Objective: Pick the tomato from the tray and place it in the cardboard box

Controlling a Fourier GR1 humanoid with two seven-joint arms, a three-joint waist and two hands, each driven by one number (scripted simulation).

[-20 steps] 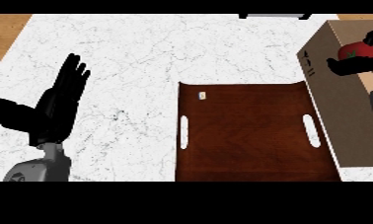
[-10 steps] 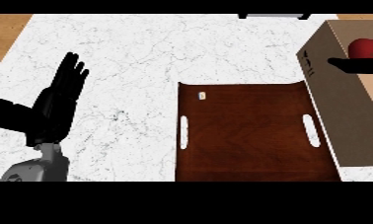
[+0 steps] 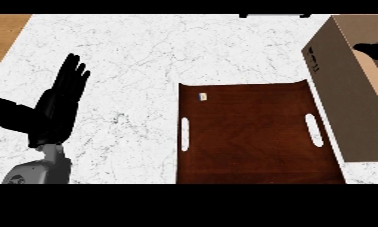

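Observation:
The dark brown tray [image 3: 251, 131] lies at the counter's centre right with nothing on it except a small white tag [image 3: 202, 96]. The cardboard box [image 3: 345, 96] stands right of the tray, cut off by the view's right edge. No tomato shows in this view. Only a black sliver of my right hand [image 3: 367, 47] shows over the box's opening at the right edge, and its fingers are hidden. My left hand [image 3: 59, 103] rests open at the far left, fingers up, well away from the tray.
White marble counter [image 3: 148, 56] spreads between my left hand and the tray. A strip of wooden surface [image 3: 11, 31] shows at the upper left corner. The tray has white slot handles on both sides.
My right hand with the red tomato was over the box. The hand has slid right, mostly out of view, and the tomato no longer shows. The left hand has not moved.

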